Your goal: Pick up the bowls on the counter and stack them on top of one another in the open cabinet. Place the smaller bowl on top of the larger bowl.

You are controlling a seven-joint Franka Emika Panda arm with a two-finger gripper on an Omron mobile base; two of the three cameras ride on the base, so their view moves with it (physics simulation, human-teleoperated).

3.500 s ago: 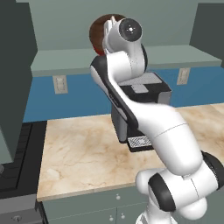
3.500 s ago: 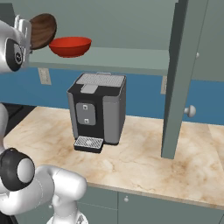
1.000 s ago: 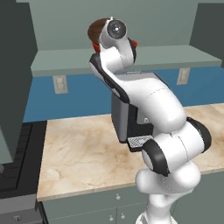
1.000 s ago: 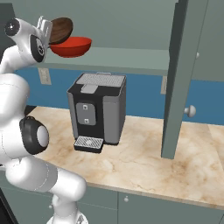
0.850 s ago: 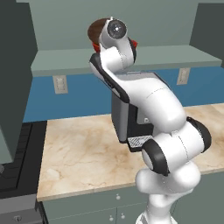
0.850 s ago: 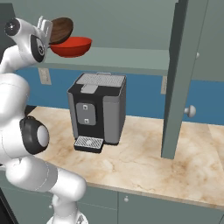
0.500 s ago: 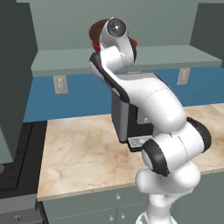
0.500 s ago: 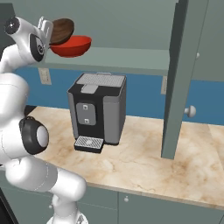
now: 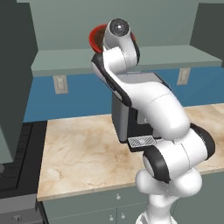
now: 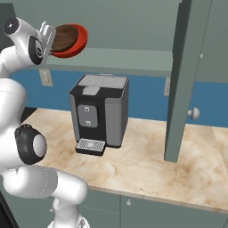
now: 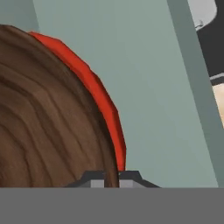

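Observation:
On the open cabinet's shelf (image 10: 129,60) sits the larger bowl (image 10: 79,43), glossy red. The smaller bowl (image 10: 64,37), dark brown with wood grain, is tilted with its underside against the red bowl's opening, partly inside it. My gripper (image 10: 50,37) is at the brown bowl's left edge, shut on its rim. In the hand view the smaller bowl (image 11: 43,122) is large on the left, with my gripper (image 11: 111,177) shut on its edge and the larger bowl's rim (image 11: 103,103) just behind. From the left base view the arm hides most of the larger bowl (image 9: 93,40). The counter (image 10: 133,164) lies below.
A dark coffee machine (image 10: 99,113) stands on the counter under the shelf. A grey-green upright cabinet panel (image 10: 180,80) comes down to the counter on the right. A dark tall unit (image 9: 13,65) and a stove edge (image 9: 17,153) are on the left.
The brown bowl has moved slightly right and down, closer into the red bowl. The arm has hardly moved and the grip stays closed.

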